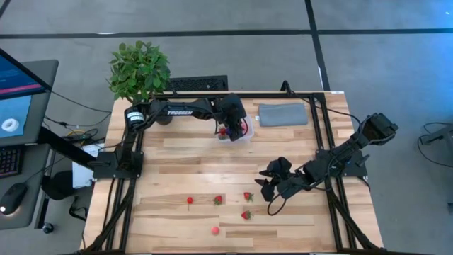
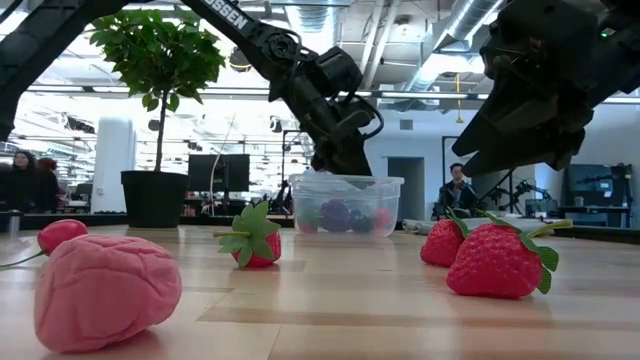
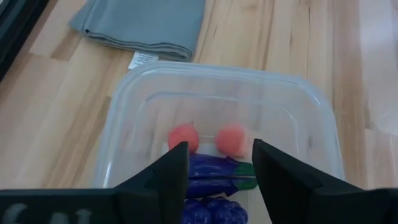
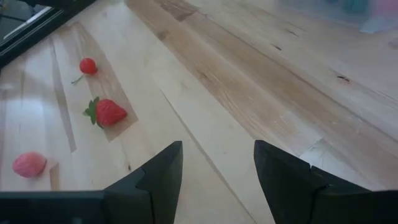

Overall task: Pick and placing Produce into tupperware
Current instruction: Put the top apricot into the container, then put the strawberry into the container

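Note:
The clear tupperware (image 3: 311, 112) stands at the table's far middle, next to a grey pad. In it lie two round red-pink pieces (image 3: 183, 137), two long dark purple pieces with green ends (image 3: 214, 169) and a knobbly purple piece (image 3: 214, 211). My left gripper (image 3: 221, 165) hangs open just above the box (image 1: 244, 133), tipped down, with the long purple pieces below the gap between its fingers. Three strawberries (image 1: 248, 196), a small red piece (image 1: 190, 200) and a pink piece (image 1: 214, 230) lie on the near half of the table. Beside them, toward the right, my right gripper (image 1: 267, 188) is open and holds nothing.
The folded grey pad (image 1: 283, 114) lies just right of the tupperware. A potted plant (image 1: 139, 69) stands at the far left corner and a keyboard (image 1: 198, 83) at the far edge. Black frame rails (image 1: 329, 142) run along the table's sides. People show in the room behind.

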